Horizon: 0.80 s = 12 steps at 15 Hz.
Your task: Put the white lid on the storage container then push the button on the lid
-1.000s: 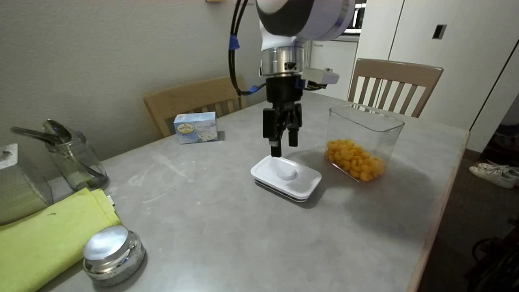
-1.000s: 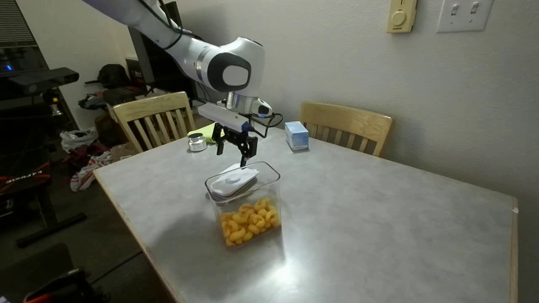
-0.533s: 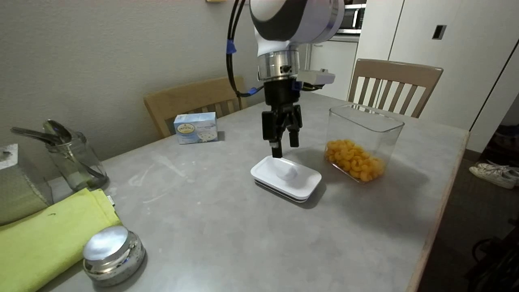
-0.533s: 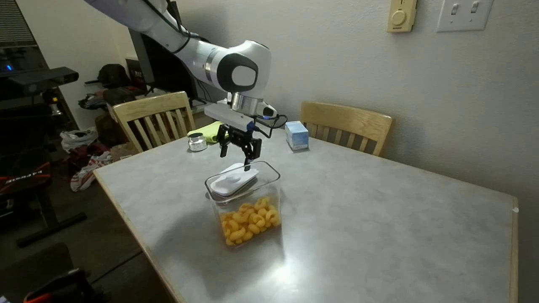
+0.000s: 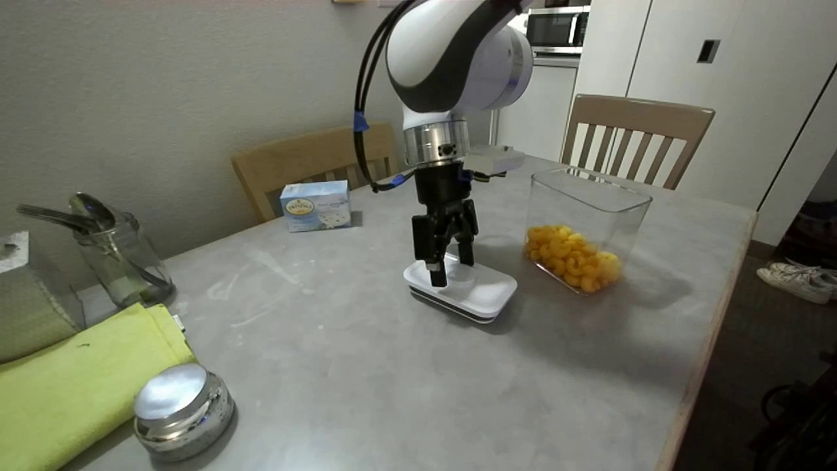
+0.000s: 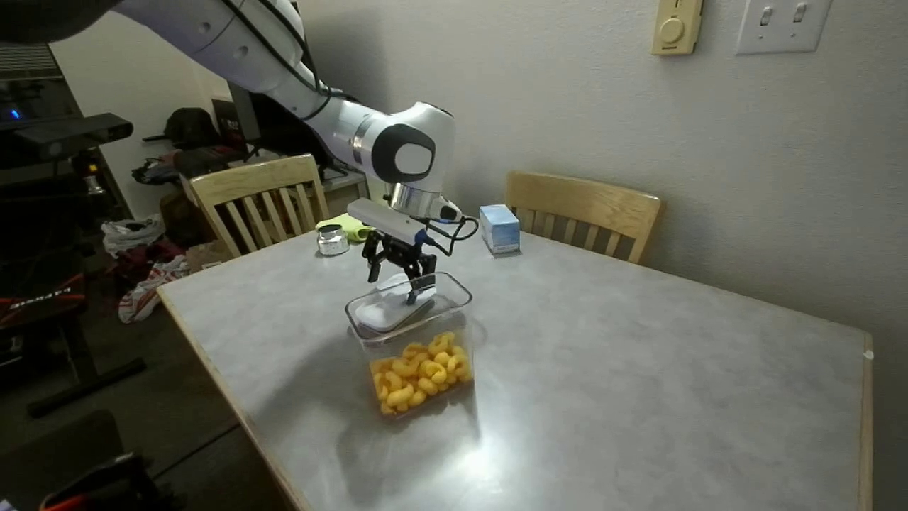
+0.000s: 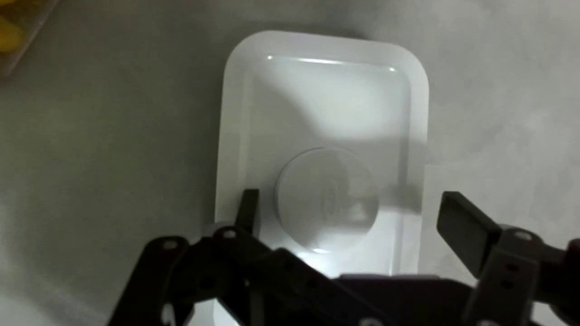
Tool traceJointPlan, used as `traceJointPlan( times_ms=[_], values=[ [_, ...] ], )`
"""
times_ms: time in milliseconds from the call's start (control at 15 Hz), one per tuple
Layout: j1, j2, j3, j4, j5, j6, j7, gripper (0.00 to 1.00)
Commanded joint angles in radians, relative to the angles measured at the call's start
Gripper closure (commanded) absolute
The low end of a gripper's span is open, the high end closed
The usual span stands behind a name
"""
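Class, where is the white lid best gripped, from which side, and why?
Probably by the round button in the middle of the white lid, coming from straight above and pinching the button's opposite sides. It appears raised, while the lid lies flat on the table, its low edges offering less to grasp.

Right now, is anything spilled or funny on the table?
Maybe the pale streaks on the table near the blue box: they stand out against the grey, like smudges, though they could be shine. The yellow food I can see is inside the tub.
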State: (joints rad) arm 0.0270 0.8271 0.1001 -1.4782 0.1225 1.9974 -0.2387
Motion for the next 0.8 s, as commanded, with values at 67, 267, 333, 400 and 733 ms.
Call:
traceJointPlan(
  times_ms=[67,267,333,400,733],
  values=[
    [0.005,0.017,-0.011,0.042,-0.027,-0.025,0.043,0.0],
    [0.01,0.002,-0.016,0.035,-0.045,-0.024,0.074,0.0],
    [0.011,0.002,-0.016,0.036,-0.049,-0.024,0.081,0.02],
    [0.011,0.0,-0.015,0.036,-0.053,-0.024,0.089,0.05],
    [0.035,-0.016,-0.029,0.023,-0.092,-0.028,0.134,0.04]
  ],
)
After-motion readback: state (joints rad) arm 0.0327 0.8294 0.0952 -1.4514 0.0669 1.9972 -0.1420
